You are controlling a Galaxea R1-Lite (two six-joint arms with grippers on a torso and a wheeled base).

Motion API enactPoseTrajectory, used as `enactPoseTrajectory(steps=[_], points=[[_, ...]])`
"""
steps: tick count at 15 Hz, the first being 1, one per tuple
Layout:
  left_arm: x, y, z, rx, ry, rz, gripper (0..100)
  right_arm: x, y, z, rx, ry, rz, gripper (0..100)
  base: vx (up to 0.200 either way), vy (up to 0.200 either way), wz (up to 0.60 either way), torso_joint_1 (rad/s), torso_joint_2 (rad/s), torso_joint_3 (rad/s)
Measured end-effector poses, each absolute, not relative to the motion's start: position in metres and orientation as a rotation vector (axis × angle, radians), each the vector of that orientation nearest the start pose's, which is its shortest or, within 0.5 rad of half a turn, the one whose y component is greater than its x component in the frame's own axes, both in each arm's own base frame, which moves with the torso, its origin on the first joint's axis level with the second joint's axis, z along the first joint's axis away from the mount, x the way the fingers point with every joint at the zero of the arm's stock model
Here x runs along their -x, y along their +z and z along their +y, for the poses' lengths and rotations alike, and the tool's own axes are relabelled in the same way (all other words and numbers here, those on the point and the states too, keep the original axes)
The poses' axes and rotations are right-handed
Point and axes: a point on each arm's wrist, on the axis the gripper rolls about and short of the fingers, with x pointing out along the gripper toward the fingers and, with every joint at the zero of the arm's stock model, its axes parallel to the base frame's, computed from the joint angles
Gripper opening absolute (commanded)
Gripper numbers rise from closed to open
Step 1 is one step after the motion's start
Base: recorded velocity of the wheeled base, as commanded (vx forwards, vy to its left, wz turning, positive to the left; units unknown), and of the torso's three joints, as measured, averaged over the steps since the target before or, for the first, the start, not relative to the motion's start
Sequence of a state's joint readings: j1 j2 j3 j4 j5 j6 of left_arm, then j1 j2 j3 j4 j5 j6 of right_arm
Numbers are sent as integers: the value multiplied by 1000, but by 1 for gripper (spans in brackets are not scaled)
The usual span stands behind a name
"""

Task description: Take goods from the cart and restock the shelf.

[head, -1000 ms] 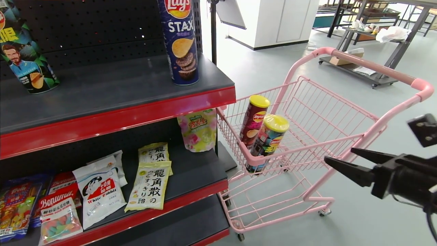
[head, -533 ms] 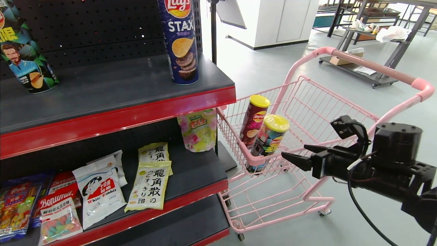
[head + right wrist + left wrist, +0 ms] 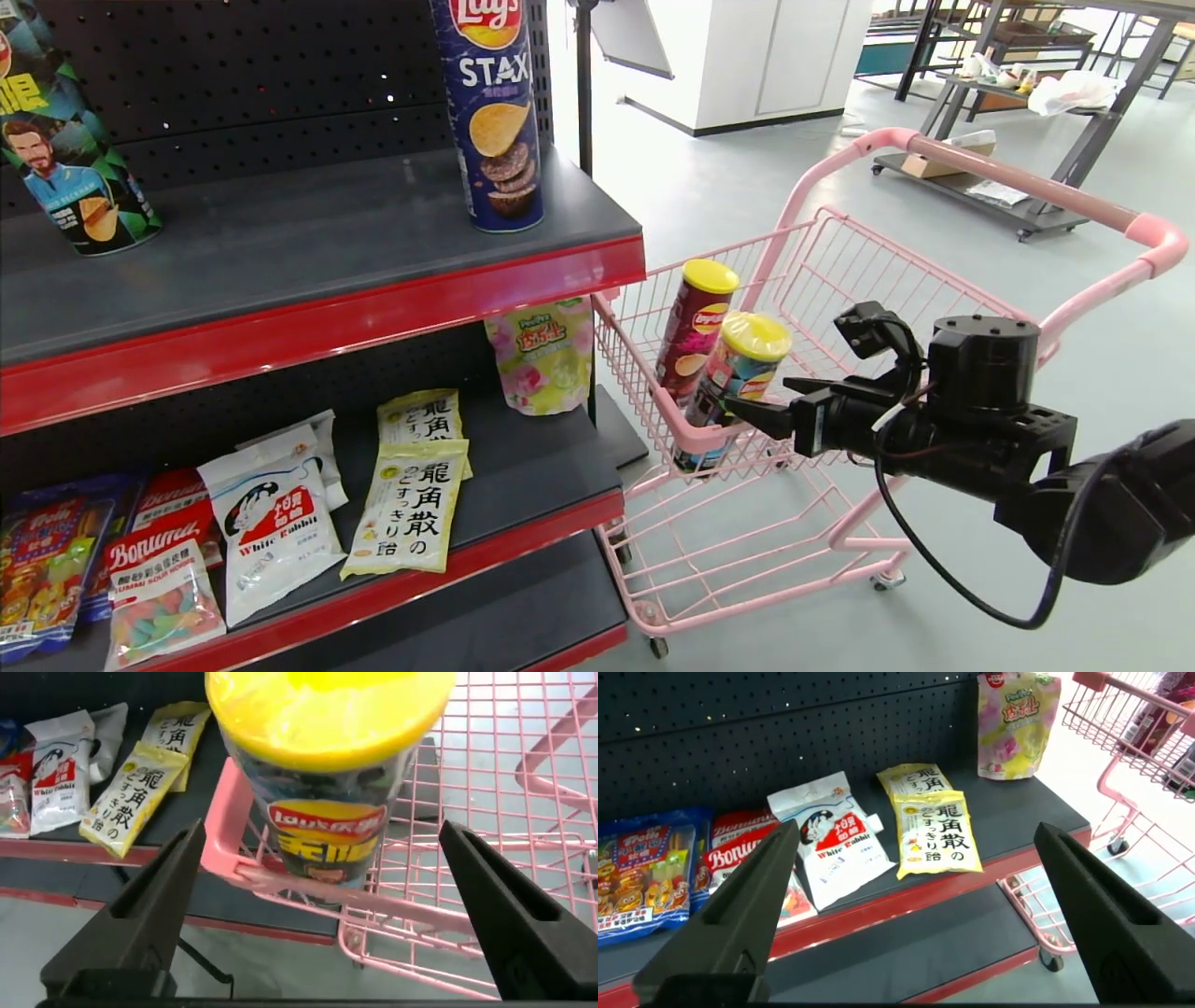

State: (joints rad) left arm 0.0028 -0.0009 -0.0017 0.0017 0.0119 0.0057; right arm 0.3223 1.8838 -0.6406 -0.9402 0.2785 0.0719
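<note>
Yellow-capped can (image 3: pixel 327 812), between spread right fingers (image 3: pixel 140 915)

**Shelf (image 3: pixel 373 289) and cart (image 3: pixel 1018 180): what each one carries**

The top board (image 3: pixel 308 243) bears two upright tubes, well apart: a blue chip can (image 3: pixel 492 112) near its right end and a dark green can (image 3: pixel 70 159) at the far left. On the middle board (image 3: pixel 537 457) two yellow sachets (image 3: pixel 408 504) lie overlapping. A white candy bag (image 3: pixel 273 527) lies just beside them, with a red-topped bag (image 3: pixel 163 579) and a blue bag (image 3: pixel 37 560) further left. A pastel pouch (image 3: pixel 543 355) stands against the back at the right end. The pink cart stands on the grey floor (image 3: pixel 728 187) just beside the shelf. It holds a maroon can (image 3: pixel 693 322) and a yellow-lidded dark can (image 3: pixel 738 373), touching, in the corner nearest the shelf.
</note>
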Motion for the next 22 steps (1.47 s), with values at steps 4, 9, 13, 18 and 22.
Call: enactPoseTrajectory(steps=[4,9,13,18,22], points=[[23,76,0,-6,14,-1,100,-319,110,116,-64,592,316,100,0,0,0,0,0,0],[23,76,0,-6,14,-1,100,-343,98,126,-71,591,309,0,0,0,0,0,0,0],[23,76,0,-6,14,-1,100,-355,91,130,-71,589,293,0,0,0,0,0,0,0],[23,76,0,-6,14,-1,100,-348,106,133,-57,556,258,0,0,0,0,0,0,0],[23,76,0,-6,14,-1,100,-335,153,116,-45,526,172,0,0,0,0,0,0,0]])
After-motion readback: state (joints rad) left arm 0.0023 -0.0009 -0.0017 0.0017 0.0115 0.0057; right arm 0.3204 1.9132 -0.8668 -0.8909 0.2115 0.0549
